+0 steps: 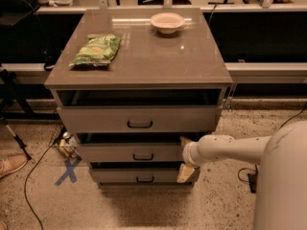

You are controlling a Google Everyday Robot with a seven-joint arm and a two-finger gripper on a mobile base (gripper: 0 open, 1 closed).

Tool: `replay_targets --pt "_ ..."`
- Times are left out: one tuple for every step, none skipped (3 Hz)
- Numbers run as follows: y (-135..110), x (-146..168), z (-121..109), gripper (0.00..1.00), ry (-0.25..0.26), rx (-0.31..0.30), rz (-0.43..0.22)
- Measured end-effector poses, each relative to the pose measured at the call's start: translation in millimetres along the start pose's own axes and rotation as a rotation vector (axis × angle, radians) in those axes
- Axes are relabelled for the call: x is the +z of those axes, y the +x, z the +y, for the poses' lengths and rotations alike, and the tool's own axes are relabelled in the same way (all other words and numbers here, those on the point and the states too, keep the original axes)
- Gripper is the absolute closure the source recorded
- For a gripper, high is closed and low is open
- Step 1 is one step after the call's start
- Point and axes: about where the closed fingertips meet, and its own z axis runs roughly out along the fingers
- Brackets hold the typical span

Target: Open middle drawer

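The middle drawer sits second down in the cabinet, under the taller drawer. The gripper is at its right end, fingers spread apart, seemingly straddling the drawer front's edge.

Arm extends left from lower right; claw fingers spread apart vertically.

A bag lies on the worktop at the left, with a bowl behind it to the right. Below, the middle drawer sits between the top drawer and the bottom drawer. The claw is at its right end.
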Motion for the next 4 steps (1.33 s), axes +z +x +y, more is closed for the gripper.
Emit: replay_targets --pt "-1 28 -23 0.02 0.058 0.003 -0.002" --pt "0 39 -35 0.24 0.089 0.012 0.017" --pt "9 30 -31 0.47 0.125 0.054 0.041" --pt "18 2 -15 0.7 0.171 0.107 0.06"
